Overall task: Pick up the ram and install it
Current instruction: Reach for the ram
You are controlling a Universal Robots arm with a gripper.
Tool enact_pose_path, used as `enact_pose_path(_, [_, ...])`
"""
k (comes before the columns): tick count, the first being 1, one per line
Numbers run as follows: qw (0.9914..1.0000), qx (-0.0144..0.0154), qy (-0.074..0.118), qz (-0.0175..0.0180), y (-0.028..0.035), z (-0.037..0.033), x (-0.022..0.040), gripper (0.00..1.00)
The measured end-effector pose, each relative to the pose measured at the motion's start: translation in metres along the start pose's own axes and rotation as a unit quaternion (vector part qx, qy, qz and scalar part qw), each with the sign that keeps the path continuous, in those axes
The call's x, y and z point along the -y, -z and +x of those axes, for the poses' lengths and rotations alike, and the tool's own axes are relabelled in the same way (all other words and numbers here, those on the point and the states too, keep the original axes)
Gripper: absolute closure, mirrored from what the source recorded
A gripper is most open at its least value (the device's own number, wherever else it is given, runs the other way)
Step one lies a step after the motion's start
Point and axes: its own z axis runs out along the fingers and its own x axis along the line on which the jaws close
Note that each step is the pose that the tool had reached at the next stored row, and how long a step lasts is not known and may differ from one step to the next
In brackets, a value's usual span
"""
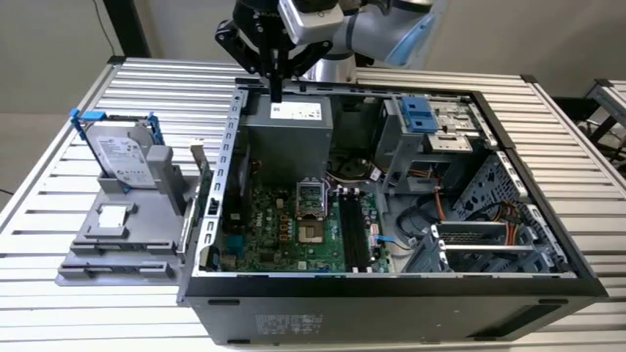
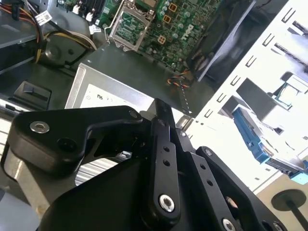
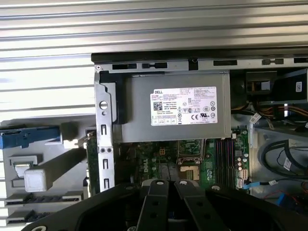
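In the exterior view the gripper (image 1: 277,89) hangs at top centre over the power supply (image 1: 290,121), fingers together and holding nothing. What I take for the ram (image 1: 199,172) stands on edge in the grey stand (image 1: 117,242) at the exterior view's left, just outside the case wall. The black slots (image 1: 352,235) look bare.

The second wrist view shows the fingers pressed shut, nothing between them.

In the first wrist view the slots sit unfilled. Neither pick-up nor install looks done.

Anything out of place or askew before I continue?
Nothing stands out. The ram sits in the grey holder beside the case, the hard drive stands in it too, and the gripper hangs over the power supply.
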Motion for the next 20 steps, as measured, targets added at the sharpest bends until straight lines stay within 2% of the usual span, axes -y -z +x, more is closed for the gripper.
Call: enact_pose_path(20, [0.99997,-0.0003,0.008,-0.0002,0.0009,0.0456,0.0016,1.00])
